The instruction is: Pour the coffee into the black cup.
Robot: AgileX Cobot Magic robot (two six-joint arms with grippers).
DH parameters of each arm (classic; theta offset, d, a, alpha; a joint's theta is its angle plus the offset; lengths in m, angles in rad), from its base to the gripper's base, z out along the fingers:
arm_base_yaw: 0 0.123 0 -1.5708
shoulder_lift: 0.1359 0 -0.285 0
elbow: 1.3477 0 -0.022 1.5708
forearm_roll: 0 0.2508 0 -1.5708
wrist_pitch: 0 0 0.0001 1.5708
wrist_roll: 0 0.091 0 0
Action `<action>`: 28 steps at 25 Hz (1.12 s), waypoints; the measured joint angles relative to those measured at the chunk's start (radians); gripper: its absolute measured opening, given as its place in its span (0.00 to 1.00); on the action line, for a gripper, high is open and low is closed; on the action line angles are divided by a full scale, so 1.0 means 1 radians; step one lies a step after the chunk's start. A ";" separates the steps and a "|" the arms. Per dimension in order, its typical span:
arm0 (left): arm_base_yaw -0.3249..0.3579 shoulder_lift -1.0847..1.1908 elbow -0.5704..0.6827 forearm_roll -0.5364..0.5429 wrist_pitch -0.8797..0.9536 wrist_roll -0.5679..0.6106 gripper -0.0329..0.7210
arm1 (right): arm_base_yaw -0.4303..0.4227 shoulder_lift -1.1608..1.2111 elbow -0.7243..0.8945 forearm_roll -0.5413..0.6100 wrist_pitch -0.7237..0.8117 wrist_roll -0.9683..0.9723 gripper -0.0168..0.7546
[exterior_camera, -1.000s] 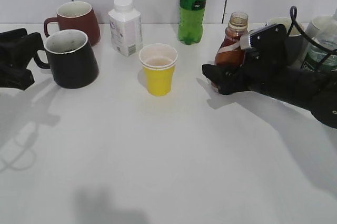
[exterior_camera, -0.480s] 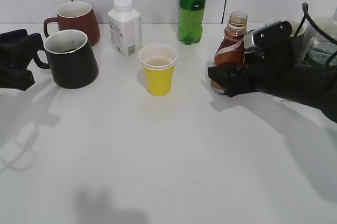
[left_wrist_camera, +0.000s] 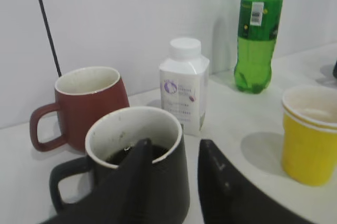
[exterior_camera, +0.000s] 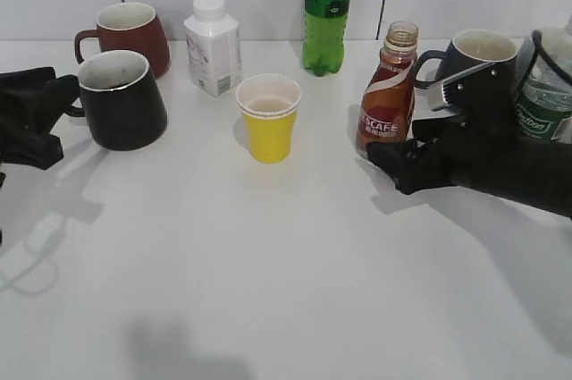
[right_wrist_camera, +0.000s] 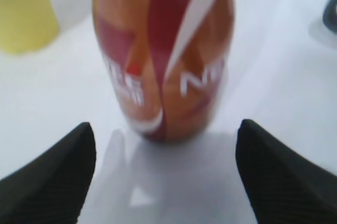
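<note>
Standing between coffee (exterior_camera: 386, 98) and black cup (exterior_camera: 121, 98): yellow cup (exterior_camera: 268, 117) (upright).

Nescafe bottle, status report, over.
Right end effector open, bottle standing uncapped between its fingers. Left end effector open at black mug. Path blocked by yellow cup.
</note>
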 joint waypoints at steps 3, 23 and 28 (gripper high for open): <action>0.000 -0.006 0.000 0.002 0.048 0.000 0.36 | 0.000 -0.037 0.024 0.013 0.053 -0.021 0.86; -0.198 -0.038 -0.412 -0.430 1.294 -0.001 0.36 | 0.011 -0.402 -0.072 0.065 0.863 0.001 0.80; -0.198 -0.108 -0.502 -0.461 1.487 -0.002 0.36 | 0.097 -0.521 -0.158 0.179 1.077 0.009 0.79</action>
